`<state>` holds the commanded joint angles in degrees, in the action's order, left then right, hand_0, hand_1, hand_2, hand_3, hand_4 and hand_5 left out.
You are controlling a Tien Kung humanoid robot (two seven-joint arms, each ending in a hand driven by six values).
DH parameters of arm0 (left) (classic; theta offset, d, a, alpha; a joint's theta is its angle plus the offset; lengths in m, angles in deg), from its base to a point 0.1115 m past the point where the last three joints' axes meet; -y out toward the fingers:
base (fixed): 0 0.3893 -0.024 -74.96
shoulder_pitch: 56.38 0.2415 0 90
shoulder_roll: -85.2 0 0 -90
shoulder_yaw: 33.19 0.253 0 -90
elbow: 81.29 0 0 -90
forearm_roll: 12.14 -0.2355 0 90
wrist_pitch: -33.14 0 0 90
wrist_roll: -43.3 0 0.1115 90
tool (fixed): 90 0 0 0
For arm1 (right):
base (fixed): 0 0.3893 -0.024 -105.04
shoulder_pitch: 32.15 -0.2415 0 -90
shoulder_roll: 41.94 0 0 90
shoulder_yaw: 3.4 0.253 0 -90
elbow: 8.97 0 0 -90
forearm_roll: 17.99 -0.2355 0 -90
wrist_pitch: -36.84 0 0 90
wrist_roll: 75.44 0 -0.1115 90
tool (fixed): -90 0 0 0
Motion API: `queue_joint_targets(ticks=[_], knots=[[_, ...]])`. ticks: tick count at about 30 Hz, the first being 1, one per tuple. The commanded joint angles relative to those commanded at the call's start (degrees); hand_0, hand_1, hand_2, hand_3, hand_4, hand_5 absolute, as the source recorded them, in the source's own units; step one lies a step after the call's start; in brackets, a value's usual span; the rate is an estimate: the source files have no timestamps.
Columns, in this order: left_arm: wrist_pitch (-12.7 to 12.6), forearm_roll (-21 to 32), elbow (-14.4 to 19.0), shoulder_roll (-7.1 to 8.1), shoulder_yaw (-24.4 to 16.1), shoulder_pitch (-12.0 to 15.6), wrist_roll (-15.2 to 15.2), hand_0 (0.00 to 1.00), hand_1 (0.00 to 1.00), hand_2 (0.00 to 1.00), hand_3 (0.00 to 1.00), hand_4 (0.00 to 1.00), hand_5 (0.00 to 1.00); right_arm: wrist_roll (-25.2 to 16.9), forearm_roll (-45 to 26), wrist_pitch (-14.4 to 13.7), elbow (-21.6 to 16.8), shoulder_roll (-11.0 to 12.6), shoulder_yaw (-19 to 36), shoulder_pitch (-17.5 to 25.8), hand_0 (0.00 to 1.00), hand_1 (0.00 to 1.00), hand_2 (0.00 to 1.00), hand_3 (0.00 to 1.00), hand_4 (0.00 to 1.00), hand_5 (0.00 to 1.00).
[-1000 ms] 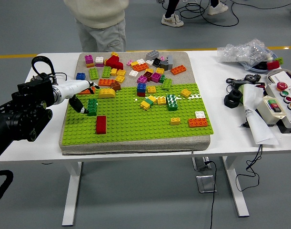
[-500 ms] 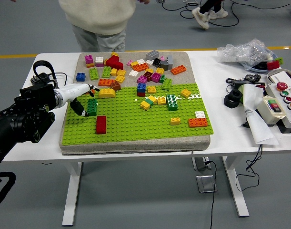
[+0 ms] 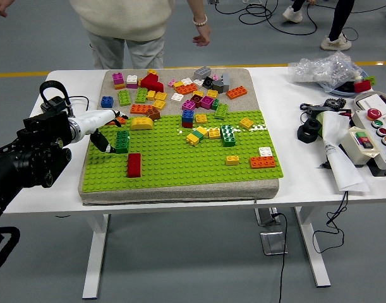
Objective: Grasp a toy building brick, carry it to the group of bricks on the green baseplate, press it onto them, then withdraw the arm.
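White table (image 3: pixel 294 183) carries the green baseplate (image 3: pixel 180 161), loose bricks piled along its far edge, a small cluster of bricks (image 3: pixel 211 131) pressed on mid-plate; a person stands at the far side, hands off the table. My left hand (image 3: pixel 103 126) sits at the plate's left edge, fingers open beside the dark green brick (image 3: pixel 122 141), which looks seated on the studs, so I judge this as the grasp step. Next: close on it, lift it clear, carry right to the cluster, align studs, press down.
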<state>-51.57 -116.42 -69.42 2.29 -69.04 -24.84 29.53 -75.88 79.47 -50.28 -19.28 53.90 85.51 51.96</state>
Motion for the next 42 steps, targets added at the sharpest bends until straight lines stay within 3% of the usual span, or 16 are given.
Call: queue_joint_targets(ticks=[9,20,34,42], knots=[[-0.7,3.2,-1.5,-0.76,2.8,0.0,-0.1,0.998,0.961,0.815,0.931,0.886,0.002,-0.1,0.1,0.1,0.0,0.1,-0.3,-0.1,0.776,0.705,0.748,0.767,0.998,0.776],[-1.1,3.2,-1.6,-1.42,1.8,-0.4,0.0,0.998,0.961,0.812,0.928,0.883,0.002,-0.1,0.3,0.2,0.0,0.0,-0.4,-0.3,0.777,0.705,0.748,0.767,0.998,0.776],[0.8,-4.2,-1.6,-0.85,-6.5,0.0,0.9,0.998,0.959,0.81,0.922,0.878,0.002,-0.2,-0.1,0.1,0.0,0.1,-0.7,-0.6,0.778,0.705,0.749,0.767,0.998,0.776],[1.1,-4.9,-1.6,-1.07,-7.7,0.3,1.0,0.998,0.958,0.808,0.921,0.876,0.002,-0.2,-0.2,0.1,0.0,0.1,-0.7,-0.7,0.777,0.704,0.749,0.767,0.998,0.776]])
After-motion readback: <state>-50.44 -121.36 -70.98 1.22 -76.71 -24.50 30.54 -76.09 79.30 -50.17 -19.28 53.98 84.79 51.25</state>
